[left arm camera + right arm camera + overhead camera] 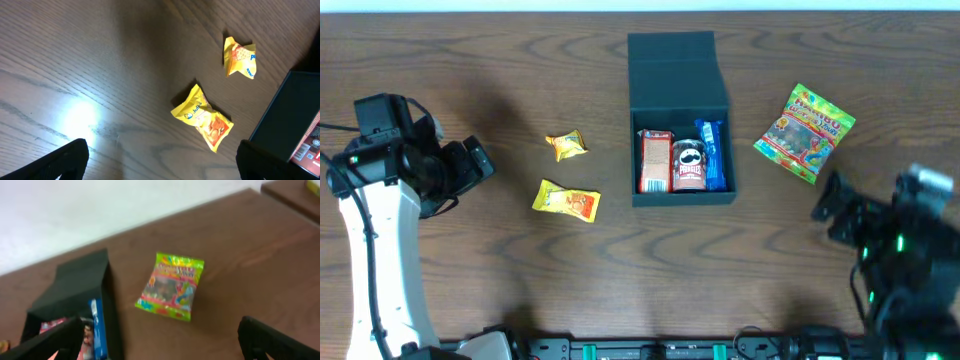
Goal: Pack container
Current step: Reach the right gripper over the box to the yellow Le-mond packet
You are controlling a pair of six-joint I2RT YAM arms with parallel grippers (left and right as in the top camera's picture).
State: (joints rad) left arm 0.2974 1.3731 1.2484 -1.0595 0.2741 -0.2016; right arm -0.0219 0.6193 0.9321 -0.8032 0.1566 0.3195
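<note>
Grained wood table (pixel 790 270); matte square container (pixel 675 70); two crinkled yellow packets (pixel 566 201); left pincer (pixel 162 160), right pincer (pixel 162 340) spread, empty.

Left gripper (pixel 165 167): only two dark fingertips (pixel 67 159) showed in left wrist view, rest cut by bottom edge. Container (pixel 287 125) cut there by right and bottom edges, contents mostly out of frame.

Right wrist view was blurred throughout. Print on green packet (pixel 171 286) unreadable, container's near end cut by bottom edge. Right gripper (pixel 165 342) showed fingertips only.

Yellow object (pixel 314 186) at top-right corner was cut off, unidentifiable.

Overhead: right arm (pixel 910 240) was blurred. Lettering on upper yellow packet (pixel 566 145) and lower yellow packet (pixel 566 201) too small to read.
</note>
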